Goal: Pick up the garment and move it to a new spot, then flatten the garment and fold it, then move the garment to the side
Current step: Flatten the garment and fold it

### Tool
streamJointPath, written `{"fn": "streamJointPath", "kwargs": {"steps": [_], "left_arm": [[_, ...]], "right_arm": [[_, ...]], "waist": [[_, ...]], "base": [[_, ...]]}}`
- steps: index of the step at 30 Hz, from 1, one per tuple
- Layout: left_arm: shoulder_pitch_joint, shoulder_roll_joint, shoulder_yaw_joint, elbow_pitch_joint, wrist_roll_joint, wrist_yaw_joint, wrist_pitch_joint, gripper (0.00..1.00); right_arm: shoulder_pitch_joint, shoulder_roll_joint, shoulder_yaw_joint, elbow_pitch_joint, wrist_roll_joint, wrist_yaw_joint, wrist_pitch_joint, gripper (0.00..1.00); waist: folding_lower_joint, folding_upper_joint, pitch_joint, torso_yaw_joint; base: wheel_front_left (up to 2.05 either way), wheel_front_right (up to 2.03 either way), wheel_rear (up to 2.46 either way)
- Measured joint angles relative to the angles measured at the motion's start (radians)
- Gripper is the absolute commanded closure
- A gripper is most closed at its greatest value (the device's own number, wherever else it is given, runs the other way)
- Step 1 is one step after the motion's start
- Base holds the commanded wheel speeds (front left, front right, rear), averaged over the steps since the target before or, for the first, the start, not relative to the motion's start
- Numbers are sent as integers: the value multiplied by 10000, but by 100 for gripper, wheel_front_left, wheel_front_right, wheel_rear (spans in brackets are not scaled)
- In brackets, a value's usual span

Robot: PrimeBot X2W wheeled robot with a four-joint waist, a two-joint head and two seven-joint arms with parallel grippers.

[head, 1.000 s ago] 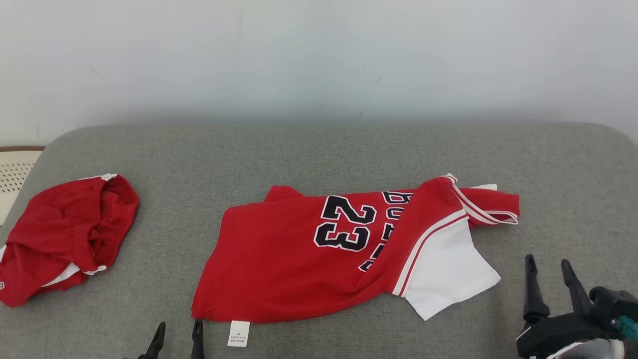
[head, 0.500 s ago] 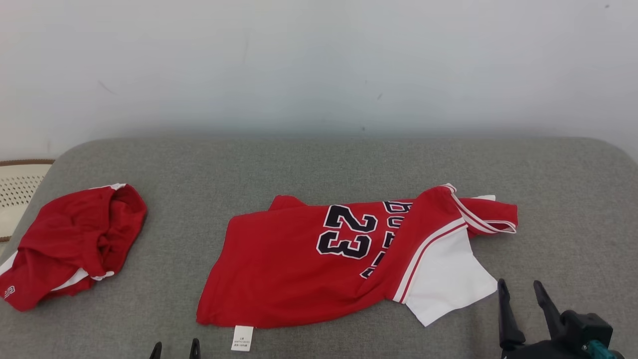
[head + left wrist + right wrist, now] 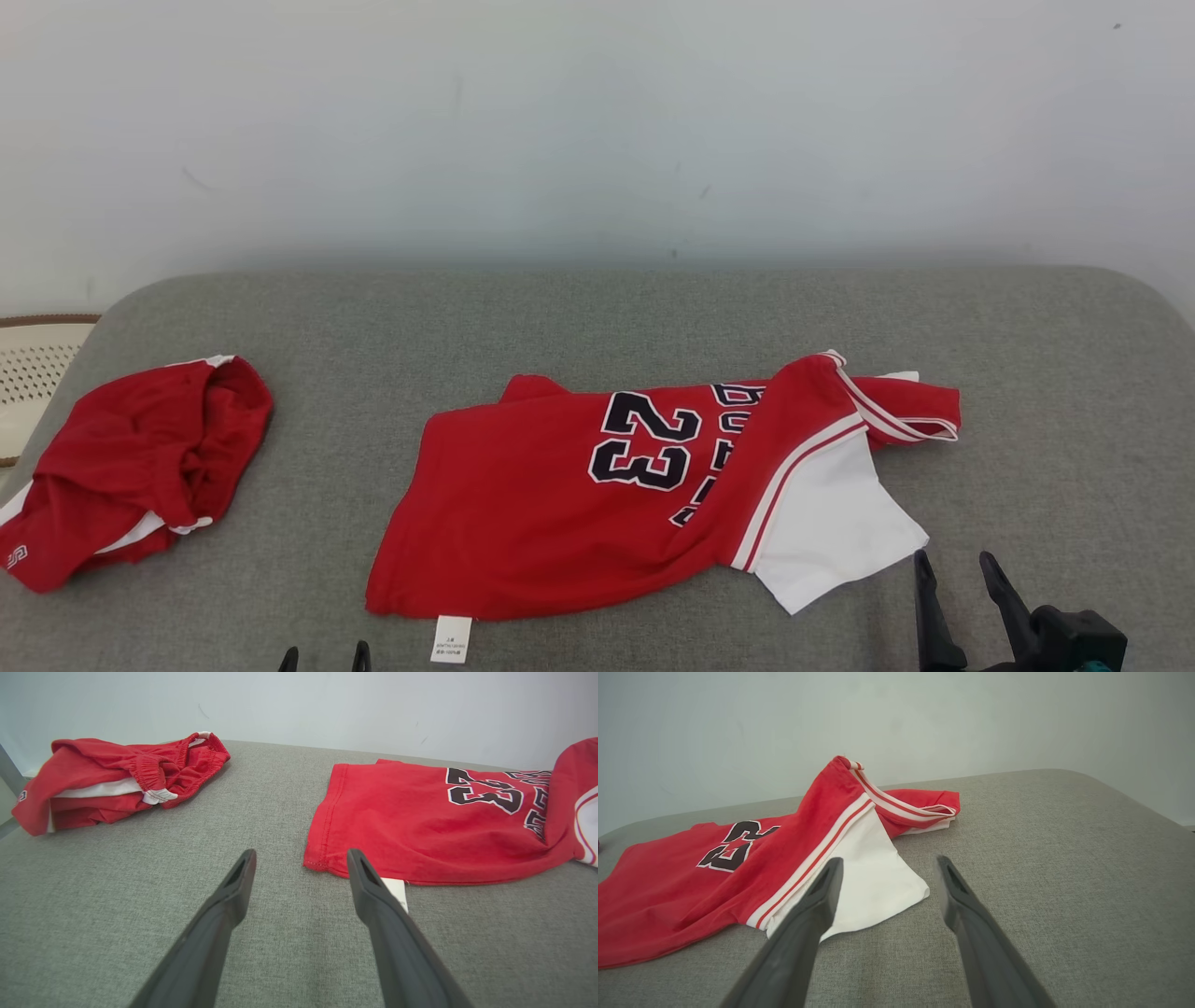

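claws are gaping empty; left gripper (image 3: pixel 300 854) should be pinching jersey (image 3: pixel 560 504) hem at one o'clock, right gripper (image 3: pixel 888 859) the sleeve (image 3: pixel 873 877) at eleven.

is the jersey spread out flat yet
No, the jersey has one end folded over across its lettering, and a white sleeve sticks out from under the fold.

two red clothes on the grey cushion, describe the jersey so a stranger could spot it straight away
Start from the wide grey cushion against the pale wall. The jersey lies spread out near its middle, to the right of the crumpled red bundle at the cushion's left end. Unlike the bundle, it carries a black 23 and a white sleeve.
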Motion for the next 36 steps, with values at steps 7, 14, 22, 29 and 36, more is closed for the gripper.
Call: {"fn": "streamJointPath", "kwargs": {"steps": [7, 14, 22, 29, 36], "left_arm": [[5, -2, -128, 6, -6, -59, 0, 0], [-70, 2, -320, 54, -173, -265, 0, 0], [-790, 2, -704, 104, -123, -387, 2, 0], [-1375, 0, -894, 117, -125, -384, 0, 0], [-1796, -2, -1137, 140, -182, -382, 0, 0]], "right_arm": [[17, -31, -12, 107, -17, 0, 0, 0], [-67, -46, -35, 263, 33, 0, 0, 0], [-636, -27, -224, 612, 207, 0, 0, 0], [-1363, 0, -608, 1024, 299, 0, 0, 0], [-2081, -29, -911, 1695, 316, 0, 0, 0]], "waist": [[1, 1, 78, 33], [0, 1, 275, 35], [0, 1, 913, 29], [2, 2, 1559, 31], [2, 1, 2241, 140]], "base": [[0, 0, 0], [0, 0, 0], [0, 0, 0], [0, 0, 0], [0, 0, 0]]}}
